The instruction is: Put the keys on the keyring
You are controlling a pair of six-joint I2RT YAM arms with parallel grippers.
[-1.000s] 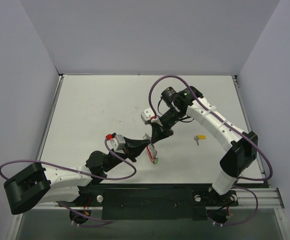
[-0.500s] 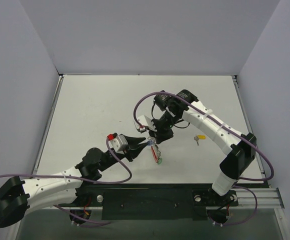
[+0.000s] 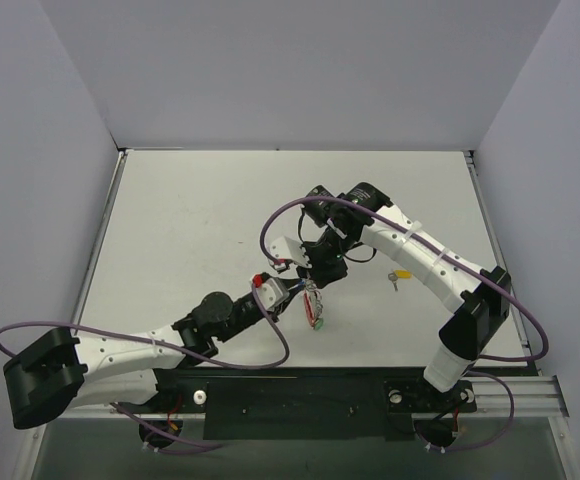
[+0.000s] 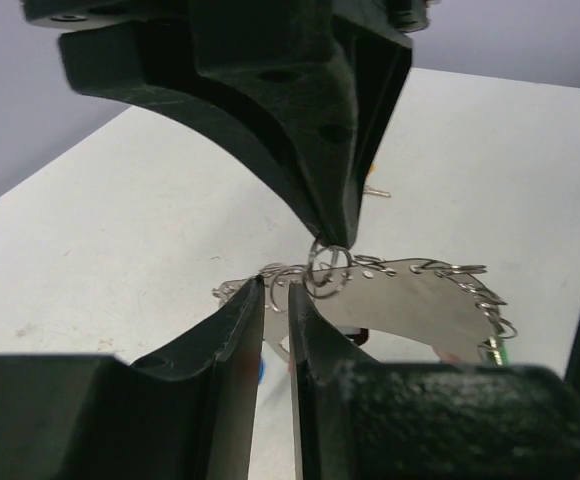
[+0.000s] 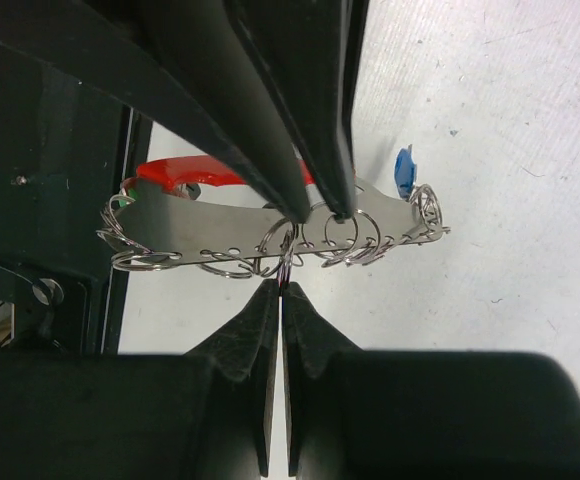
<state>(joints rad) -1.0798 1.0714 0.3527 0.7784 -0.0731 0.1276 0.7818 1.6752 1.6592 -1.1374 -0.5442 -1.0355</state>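
The keyring is a curved silvery plate [image 5: 220, 228] hung with several small split rings and a red part [image 5: 185, 172]; it hangs above the table [image 3: 313, 305]. My right gripper [image 5: 283, 287] is shut on one small ring at the plate's lower edge. My left gripper [image 4: 276, 288] stands narrowly open, its tips against the plate [image 4: 420, 300] beside the right fingers [image 4: 310, 150]; nothing is clearly pinched. A blue-capped key [image 5: 403, 170] and a green cap [image 4: 498, 350] sit at the keyring. A yellow-capped key [image 3: 400, 273] lies alone on the table.
Both grippers meet over the table's near middle [image 3: 305, 288]. Purple cables [image 3: 280, 215] loop off both arms. Grey walls [image 3: 290, 70] close off the back and sides. A black rail [image 3: 300, 395] runs along the near edge.
My left gripper went from shut to slightly open and slid right up to the keyring. The right gripper shifted a little right, still holding its ring.
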